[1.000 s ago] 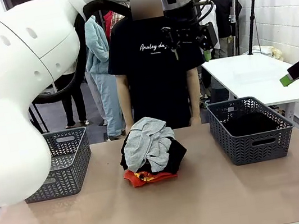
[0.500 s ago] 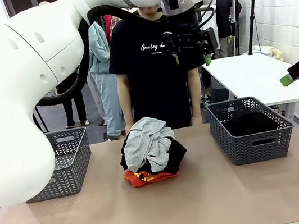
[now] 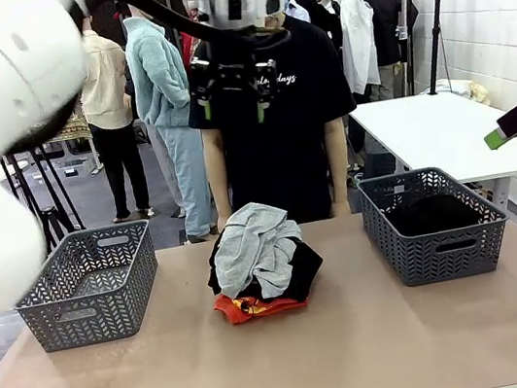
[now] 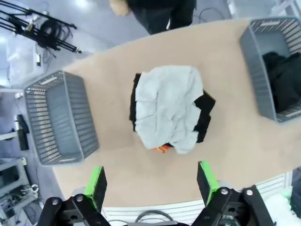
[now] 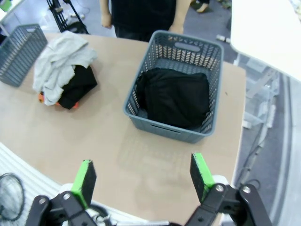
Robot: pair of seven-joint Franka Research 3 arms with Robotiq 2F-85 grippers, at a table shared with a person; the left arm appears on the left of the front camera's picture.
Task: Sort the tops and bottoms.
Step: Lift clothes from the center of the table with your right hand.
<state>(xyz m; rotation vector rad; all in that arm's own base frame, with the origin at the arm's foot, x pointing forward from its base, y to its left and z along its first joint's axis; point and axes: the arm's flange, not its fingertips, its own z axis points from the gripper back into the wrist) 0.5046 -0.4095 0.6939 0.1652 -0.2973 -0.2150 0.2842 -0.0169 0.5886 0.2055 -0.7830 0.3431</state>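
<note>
Above the heap, left gripper [image 3: 234,106] spread wide, empty; grey top [image 3: 256,242] over black bottom [image 3: 304,270] (orange-red top [image 3: 249,306] peeking beneath); right gripper [image 5: 142,178] wide too; another black bottom [image 3: 434,213] in basket [image 3: 442,265]

Light grey top [image 3: 255,244], black bottom [image 3: 302,271], orange-red top [image 3: 247,307], grey chevron-patterned baskets [image 3: 89,302]
</note>
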